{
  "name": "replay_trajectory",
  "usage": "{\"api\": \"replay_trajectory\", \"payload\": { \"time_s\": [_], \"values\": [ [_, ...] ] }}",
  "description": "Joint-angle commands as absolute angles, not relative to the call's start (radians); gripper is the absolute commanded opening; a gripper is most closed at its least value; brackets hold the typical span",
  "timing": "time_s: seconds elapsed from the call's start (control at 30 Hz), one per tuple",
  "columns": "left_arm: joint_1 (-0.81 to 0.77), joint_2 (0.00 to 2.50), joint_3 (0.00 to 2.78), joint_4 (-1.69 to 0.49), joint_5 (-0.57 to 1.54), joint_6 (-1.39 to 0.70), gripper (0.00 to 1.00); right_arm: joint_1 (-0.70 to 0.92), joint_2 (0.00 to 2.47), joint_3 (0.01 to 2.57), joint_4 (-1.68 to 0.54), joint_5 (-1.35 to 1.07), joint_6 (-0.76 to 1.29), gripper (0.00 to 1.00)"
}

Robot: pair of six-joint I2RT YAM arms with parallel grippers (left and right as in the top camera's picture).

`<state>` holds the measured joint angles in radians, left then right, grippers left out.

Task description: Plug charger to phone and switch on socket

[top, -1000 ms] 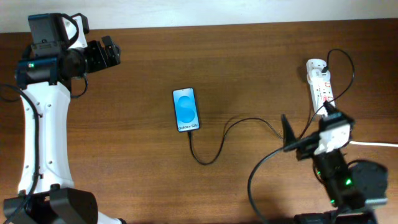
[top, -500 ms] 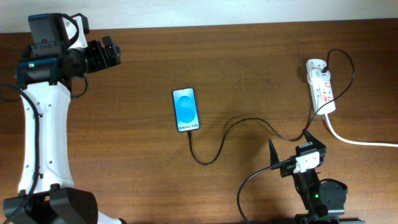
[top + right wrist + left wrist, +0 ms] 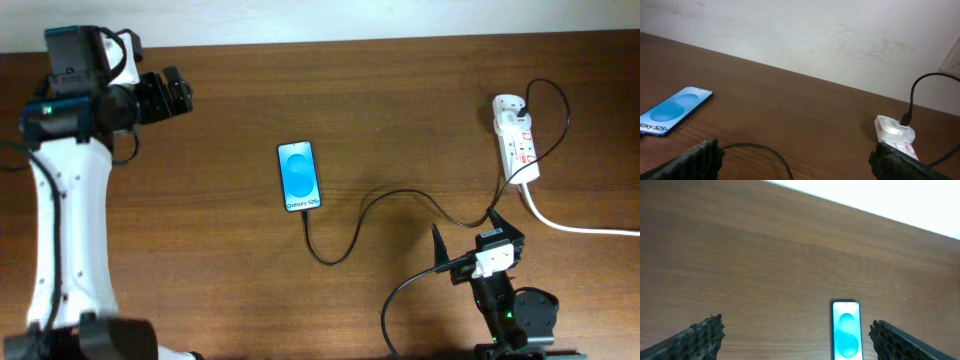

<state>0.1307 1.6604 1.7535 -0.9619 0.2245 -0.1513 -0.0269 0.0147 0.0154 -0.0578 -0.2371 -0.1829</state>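
The phone (image 3: pixel 300 176) lies flat mid-table, its blue screen lit; it also shows in the left wrist view (image 3: pixel 846 330) and the right wrist view (image 3: pixel 671 111). The black charger cable (image 3: pixel 345 235) meets the phone's near end, loops, and runs right to the white socket strip (image 3: pixel 517 143), where it enters the far end (image 3: pixel 905 119). My right gripper (image 3: pixel 466 230) is open and empty over the cable near the front edge, well short of the socket (image 3: pixel 895 131). My left gripper (image 3: pixel 180 88) is open and empty at the far left, away from the phone.
The socket's thick white cord (image 3: pixel 580 228) trails off to the right edge. The table's far edge meets a pale wall (image 3: pixel 815 40). Bare wood lies between the phone and my left gripper.
My right arm has come down lower over the table, then held still. My left arm shifted very slightly. Phone and cable have not moved.
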Motion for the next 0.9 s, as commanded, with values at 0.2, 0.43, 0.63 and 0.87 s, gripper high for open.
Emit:
{"api": "replay_trajectory", "payload": {
  "time_s": [0.2,0.43,0.63,0.87],
  "values": [
    [0.017,0.821,0.854,-0.328,0.099,0.001,0.99,-0.034,0.004,0.006,-0.056,-0.254,-0.179,0.98],
    [0.018,0.298,0.189,0.074,0.131,0.242,0.99,-0.034,0.004,0.006,-0.056,-0.254,-0.179,0.98],
    [0.017,0.086,0.009,0.002,0.056,0.241,0.99,-0.034,0.004,0.006,-0.056,-0.254,-0.179,0.98],
    [0.015,0.006,0.009,-0.077,0.059,0.241,0.99,-0.034,0.004,0.006,-0.056,-0.254,-0.179,0.98]
  ]
}}
